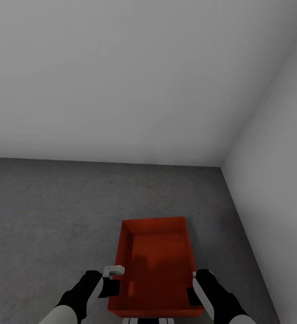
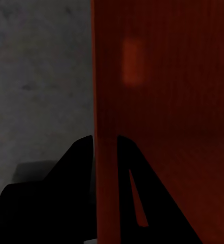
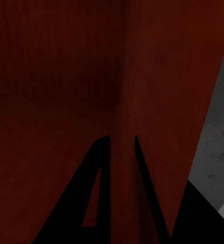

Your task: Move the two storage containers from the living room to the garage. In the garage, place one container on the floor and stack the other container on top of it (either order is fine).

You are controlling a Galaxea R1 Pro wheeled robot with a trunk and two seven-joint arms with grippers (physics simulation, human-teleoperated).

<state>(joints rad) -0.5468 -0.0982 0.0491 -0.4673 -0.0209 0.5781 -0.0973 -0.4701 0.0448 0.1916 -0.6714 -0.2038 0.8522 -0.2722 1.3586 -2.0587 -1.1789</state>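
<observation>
Soft, even light in the head view, faint shadows; both wrist views dim, the fingers black silhouettes, slightly blurred

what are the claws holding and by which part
Both hold one red-orange storage container: left claw pinches its left side wall, right claw its right side wall.

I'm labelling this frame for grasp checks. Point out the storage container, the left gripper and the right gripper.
storage container [image 1: 159, 265]: head view, inner bottom.
left gripper [image 2: 105, 152]: left wrist view, between the fingers straddling the container wall.
right gripper [image 3: 123, 147]: right wrist view, between the fingers straddling the wall.
</observation>
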